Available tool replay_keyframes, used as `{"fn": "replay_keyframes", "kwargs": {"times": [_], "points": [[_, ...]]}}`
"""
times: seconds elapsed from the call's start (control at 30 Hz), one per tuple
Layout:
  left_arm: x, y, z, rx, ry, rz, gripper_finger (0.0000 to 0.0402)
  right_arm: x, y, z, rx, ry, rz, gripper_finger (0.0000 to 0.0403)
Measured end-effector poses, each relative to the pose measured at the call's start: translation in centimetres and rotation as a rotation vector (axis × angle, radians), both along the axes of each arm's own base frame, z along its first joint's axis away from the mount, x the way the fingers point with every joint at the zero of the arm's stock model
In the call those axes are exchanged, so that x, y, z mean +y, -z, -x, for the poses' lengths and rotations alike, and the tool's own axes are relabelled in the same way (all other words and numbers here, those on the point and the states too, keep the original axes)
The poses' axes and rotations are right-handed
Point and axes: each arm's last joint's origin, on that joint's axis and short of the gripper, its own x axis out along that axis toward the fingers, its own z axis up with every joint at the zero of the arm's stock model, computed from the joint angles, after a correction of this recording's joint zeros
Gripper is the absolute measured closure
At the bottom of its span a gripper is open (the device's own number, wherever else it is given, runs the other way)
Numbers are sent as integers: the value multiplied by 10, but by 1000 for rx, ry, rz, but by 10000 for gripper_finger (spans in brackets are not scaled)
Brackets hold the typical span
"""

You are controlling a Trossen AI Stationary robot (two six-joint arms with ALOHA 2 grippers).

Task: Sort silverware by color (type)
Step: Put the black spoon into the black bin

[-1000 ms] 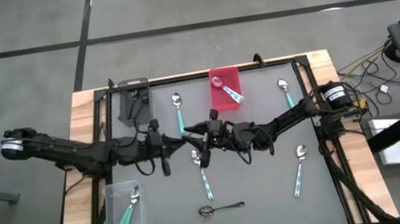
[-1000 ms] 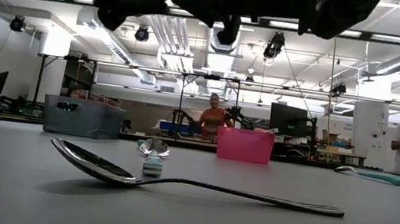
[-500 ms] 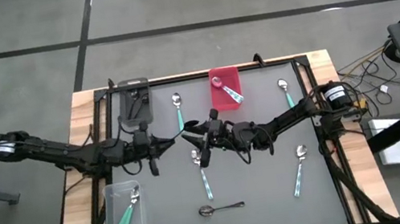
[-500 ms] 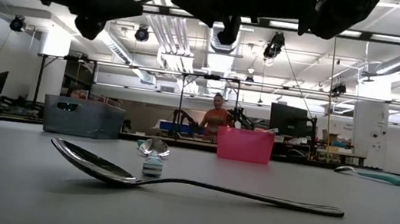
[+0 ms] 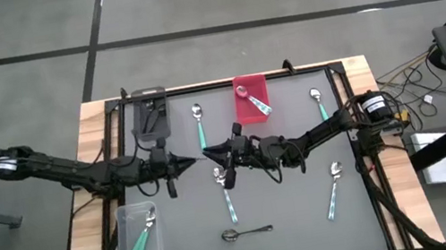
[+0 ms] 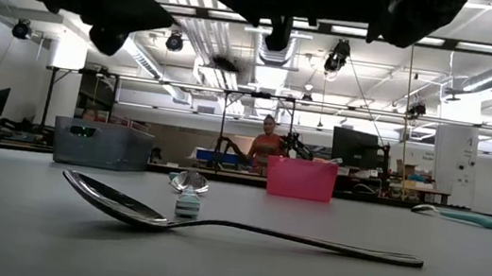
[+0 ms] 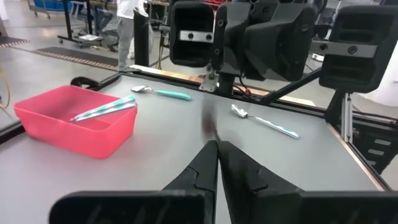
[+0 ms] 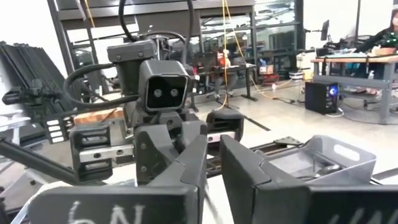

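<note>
Your grey tabletop (image 5: pixel 300 203) carries a red rectangular bin (image 5: pixel 251 99) holding one teal-handled spoon (image 5: pixel 257 104), and a clear plastic bin (image 5: pixel 137 236) holding more. Both arms meet tip to tip above the middle. The left pincer (image 5: pixel 195 158) is pressed shut on the handle of a metal spoon. The right pincer (image 5: pixel 206 153) stands narrowly parted; whether it grips anything, you cannot tell. A dark metal spoon (image 5: pixel 247 231) lies near the front edge.
</note>
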Motion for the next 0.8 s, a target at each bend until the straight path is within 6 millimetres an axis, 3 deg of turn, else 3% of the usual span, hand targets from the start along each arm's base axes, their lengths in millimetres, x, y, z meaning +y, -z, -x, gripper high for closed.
{"fn": "replay_keyframes", "kwargs": {"times": [0.3, 0.8], "points": [[-1, 4, -3, 17, -1, 11, 401, 0, 1, 0, 9, 0, 4, 320], [-1, 3, -3, 7, -2, 13, 401, 0, 5, 0, 64, 0, 17, 314]]}}
